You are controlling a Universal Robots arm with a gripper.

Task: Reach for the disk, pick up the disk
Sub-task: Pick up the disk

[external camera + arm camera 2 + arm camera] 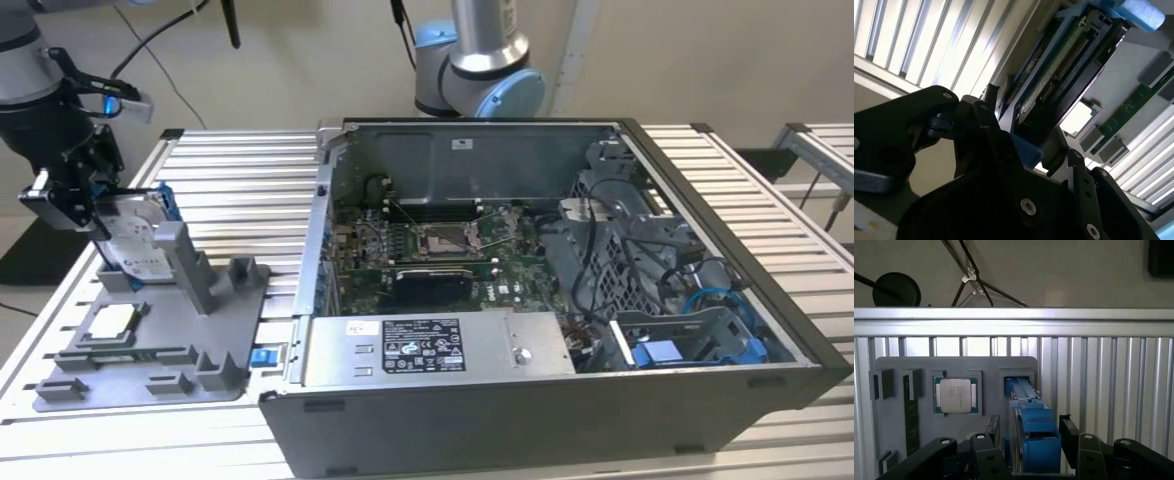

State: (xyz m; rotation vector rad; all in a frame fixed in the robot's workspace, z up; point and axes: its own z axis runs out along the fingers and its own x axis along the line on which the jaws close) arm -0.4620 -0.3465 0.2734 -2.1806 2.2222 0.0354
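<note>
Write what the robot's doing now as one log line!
step: reach | gripper: at flat silver-metal hard drive with blue rails | drive: standing in grey plastic holder

The disk (134,238) stands upright on its edge at the left of the exterior view, seated in a slot of the grey holder (200,320). Its flat silver face with the white label is turned toward the camera, and blue rails run along its edges. In the first wrist view it shows edge-on, low and centre, blue rail foremost.
</note>
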